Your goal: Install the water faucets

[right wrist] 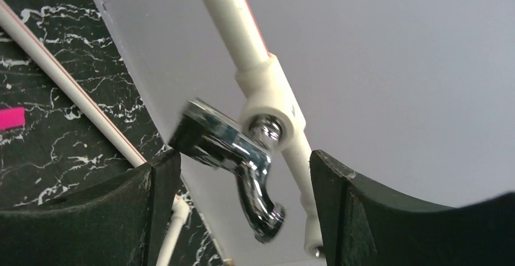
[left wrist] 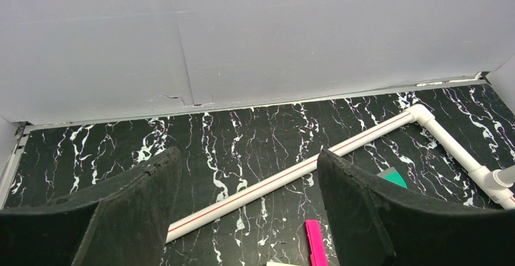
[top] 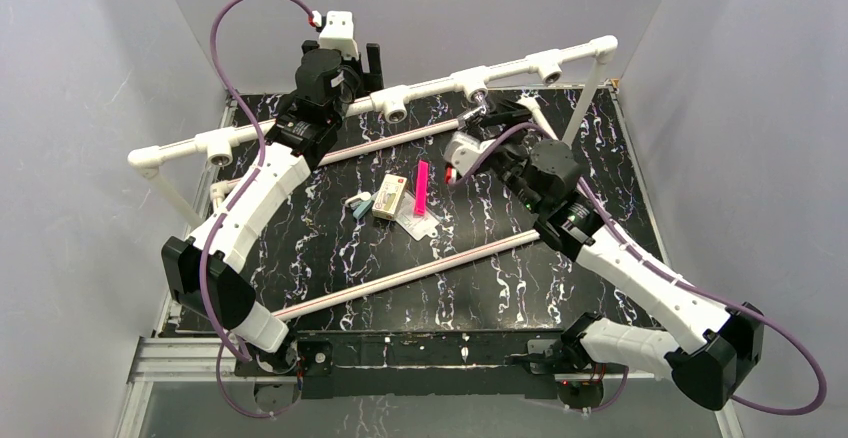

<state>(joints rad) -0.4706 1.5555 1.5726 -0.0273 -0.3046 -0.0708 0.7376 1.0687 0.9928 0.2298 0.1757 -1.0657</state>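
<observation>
water faucet (right wrist: 243,156) in pipe socket (right wrist: 274,99), between right fingers (right wrist: 388,217)

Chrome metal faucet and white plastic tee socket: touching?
Touching. Right wrist view: the chrome metal faucet has its end seated in the white plastic tee socket.

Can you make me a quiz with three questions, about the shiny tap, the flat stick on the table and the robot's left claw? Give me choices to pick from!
1. Where is the faucet?
A. in a drawer
B. at a white pipe socket
C. in a cup

2. What colour is the flat stick on the table?
A. pink
B. yellow
C. blue

3. How is the left gripper?
A. shut on a spoon
B. open, holding nothing
C. shut on a cloth

Answers:
1 B: its shiny end sits in the socket's mouth.
2 A: it is bright pink on the black top.
3 B: its fingers stand wide apart with nothing held between them.
</observation>
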